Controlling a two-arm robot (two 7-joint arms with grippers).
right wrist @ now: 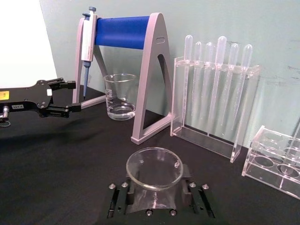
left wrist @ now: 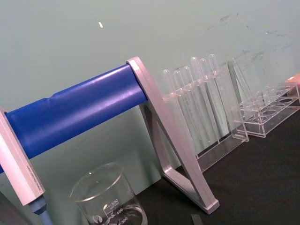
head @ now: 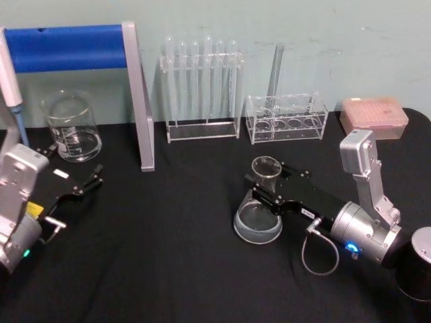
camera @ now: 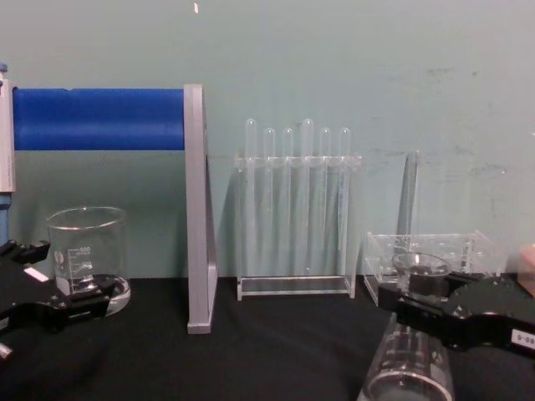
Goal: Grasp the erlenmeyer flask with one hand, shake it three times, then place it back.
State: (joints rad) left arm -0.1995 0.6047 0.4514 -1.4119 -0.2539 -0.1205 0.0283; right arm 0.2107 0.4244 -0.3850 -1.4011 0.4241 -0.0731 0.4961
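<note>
R gripper (head: 268, 183) reaches in from the right, fingers closing on neck of erlenmeyer flask (head: 258, 222), just under the flared rim. Wrist cam: black fingers (right wrist: 119, 199) sit on either side of the neck, close to the glass, w/ round flask mouth (right wrist: 154, 167) facing the lens. Flask is right of centre on black cloth (head: 168, 262), in front of low clear rack (head: 286, 118). Wide base is low, at or just over the cloth; can't tell if it touches. Some clear liquid in bottom. Chest cam: flask (camera: 410, 368) at lower right, R gripper (camera: 418, 313) across its neck, small white label on the gripper body. L gripper (head: 75, 160) is far left, well above the cloth, fingers spread wide, holding nothing, well apart from the flask. Its tips are near a beaker (head: 71, 128) w/ a little liquid, not touching as far as seen. Seen from R wrist cam too: L gripper (right wrist: 69, 96) w/ a gap between fingers. Behind: pipette stand (head: 67, 47) w/ blue bar, pipette (right wrist: 87, 37) hung on it, test tube rack (head: 202, 87) w/ upright tubes by the back wall, pink box (head: 374, 116) at far right.
</note>
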